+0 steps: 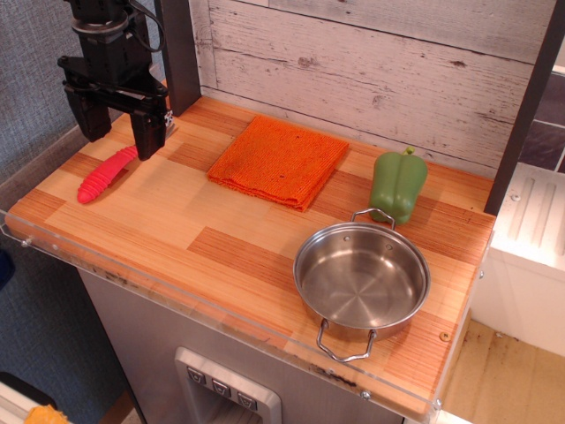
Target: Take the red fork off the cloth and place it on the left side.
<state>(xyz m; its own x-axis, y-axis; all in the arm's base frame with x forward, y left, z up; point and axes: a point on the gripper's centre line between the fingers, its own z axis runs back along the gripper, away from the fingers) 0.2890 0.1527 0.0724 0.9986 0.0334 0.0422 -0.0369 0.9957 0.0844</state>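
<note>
The red fork (104,174) lies on the wooden countertop (177,230) at the far left, off the cloth; its red ribbed handle points toward the front left and its tines are hidden behind the gripper. The orange cloth (279,160) lies flat at the back middle with nothing on it. My black gripper (121,130) hangs above the fork's tine end with its two fingers apart, open and empty.
A green bell pepper (397,185) stands right of the cloth. A steel pot (361,279) sits at the front right. A dark post (178,55) rises just behind the gripper. A clear plastic rim (132,281) runs along the counter's front edge.
</note>
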